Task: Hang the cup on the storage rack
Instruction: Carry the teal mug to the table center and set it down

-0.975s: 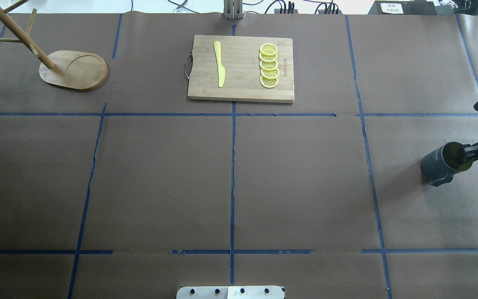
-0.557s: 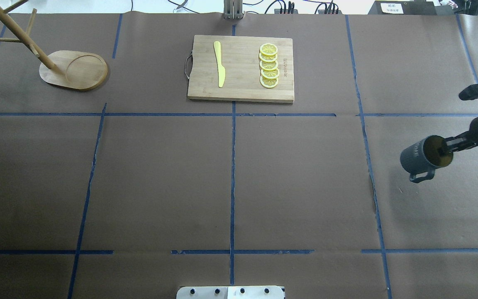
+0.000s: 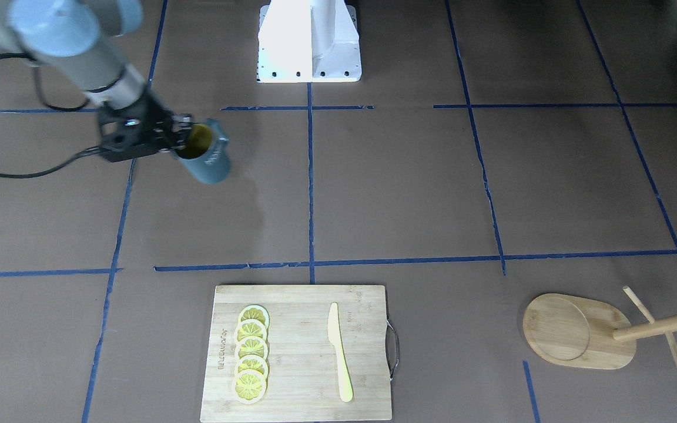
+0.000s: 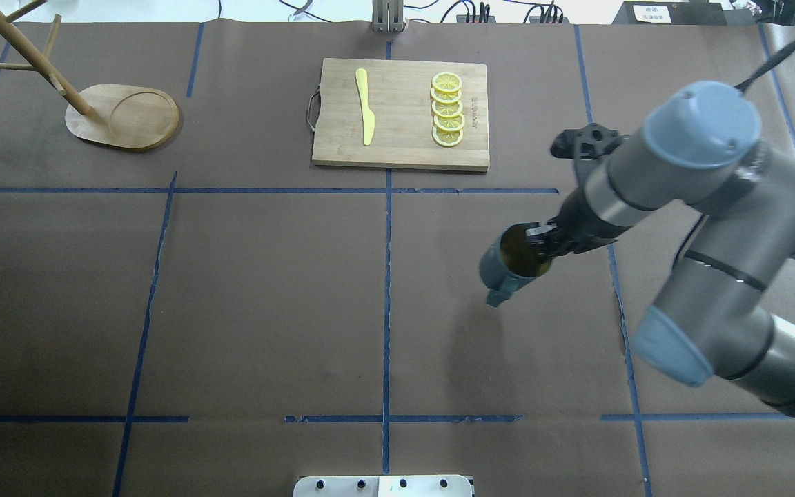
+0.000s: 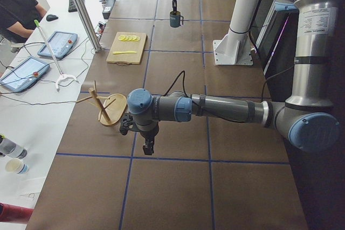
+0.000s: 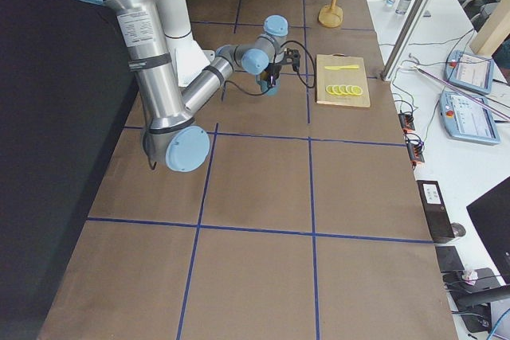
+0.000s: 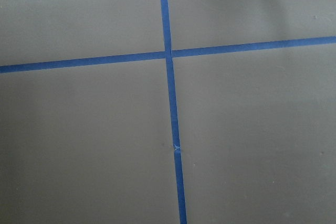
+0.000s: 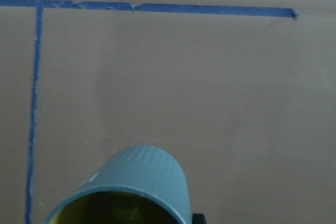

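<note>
The dark grey-blue cup [image 4: 506, 269] with its yellow inside hangs tilted above the table, right of centre. My right gripper [image 4: 539, 243] is shut on its rim, one finger inside. The cup also shows in the front view [image 3: 210, 160], in the right wrist view [image 8: 140, 179] and small in the left side view [image 5: 175, 19]. The bamboo storage rack [image 4: 125, 117] stands at the far left, its post and pegs leaning out of frame; it also shows in the front view [image 3: 579, 332]. My left gripper [image 5: 147, 146] shows only in the left side view, near the rack [image 5: 110, 109]; I cannot tell its state.
A bamboo cutting board [image 4: 404, 131] lies at the back centre with a yellow knife [image 4: 365, 107] and a row of lemon slices [image 4: 447, 110]. Blue tape lines [image 4: 387, 276] cross the brown table cover. The robot base [image 3: 309, 41] stands at the near edge.
My right arm has swung in from the table's right edge toward the centre, carrying the cup leftward and higher. The rack and cutting board have not moved.
</note>
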You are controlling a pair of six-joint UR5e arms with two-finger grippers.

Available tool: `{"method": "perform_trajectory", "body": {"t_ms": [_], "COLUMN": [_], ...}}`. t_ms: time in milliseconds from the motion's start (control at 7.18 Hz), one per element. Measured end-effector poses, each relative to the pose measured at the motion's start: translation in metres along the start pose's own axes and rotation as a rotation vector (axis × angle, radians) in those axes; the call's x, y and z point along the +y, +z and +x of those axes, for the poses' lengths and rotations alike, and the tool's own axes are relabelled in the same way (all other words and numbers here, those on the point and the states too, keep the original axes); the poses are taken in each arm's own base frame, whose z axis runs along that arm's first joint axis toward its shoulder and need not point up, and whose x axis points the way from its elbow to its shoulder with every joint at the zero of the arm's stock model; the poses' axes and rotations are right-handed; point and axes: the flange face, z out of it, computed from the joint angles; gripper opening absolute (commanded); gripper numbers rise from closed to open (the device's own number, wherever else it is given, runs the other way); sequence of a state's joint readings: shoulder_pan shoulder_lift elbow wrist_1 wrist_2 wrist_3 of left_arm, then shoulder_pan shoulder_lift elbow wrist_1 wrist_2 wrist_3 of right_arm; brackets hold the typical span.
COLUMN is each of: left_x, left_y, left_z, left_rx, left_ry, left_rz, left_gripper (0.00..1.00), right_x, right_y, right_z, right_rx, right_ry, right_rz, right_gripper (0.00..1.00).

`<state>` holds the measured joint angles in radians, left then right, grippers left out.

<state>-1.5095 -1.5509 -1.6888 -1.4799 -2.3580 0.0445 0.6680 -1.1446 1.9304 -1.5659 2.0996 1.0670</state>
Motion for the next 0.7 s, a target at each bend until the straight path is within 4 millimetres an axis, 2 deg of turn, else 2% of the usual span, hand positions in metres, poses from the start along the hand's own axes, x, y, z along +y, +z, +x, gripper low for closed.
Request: {"method": "perform_trajectory", "body": {"t_ms": [139,278,418,696], "left_x": [0.000,0.000,0.000,0.000], "left_y": [0.000,0.000,0.000,0.000], "left_z": [0.001,0.002,0.002,0.002], "left_rx": [0.001,0.002,0.002,0.003], "left_ry": [0.001,0.003,0.004,0.005], "left_rz": [0.000,0.000,0.000,0.000], "left_gripper": [1.00,1.00,1.00,1.00], "right_x": [-0.004,-0.011,-0.017,-0.021], "right_y": [0.019,0.037,0.052,0.078], "right_z": [-0.061,-0.098,-0.117,-0.134], "right_rx": [0.020,0.034,0.033,0.025], "right_ry": [0.069,0.128,0.157,0.219], "right_rz": [0.004,0.001,0.000,-0.005], "right_gripper": [0.00,0.02,0.05,0.15]}}
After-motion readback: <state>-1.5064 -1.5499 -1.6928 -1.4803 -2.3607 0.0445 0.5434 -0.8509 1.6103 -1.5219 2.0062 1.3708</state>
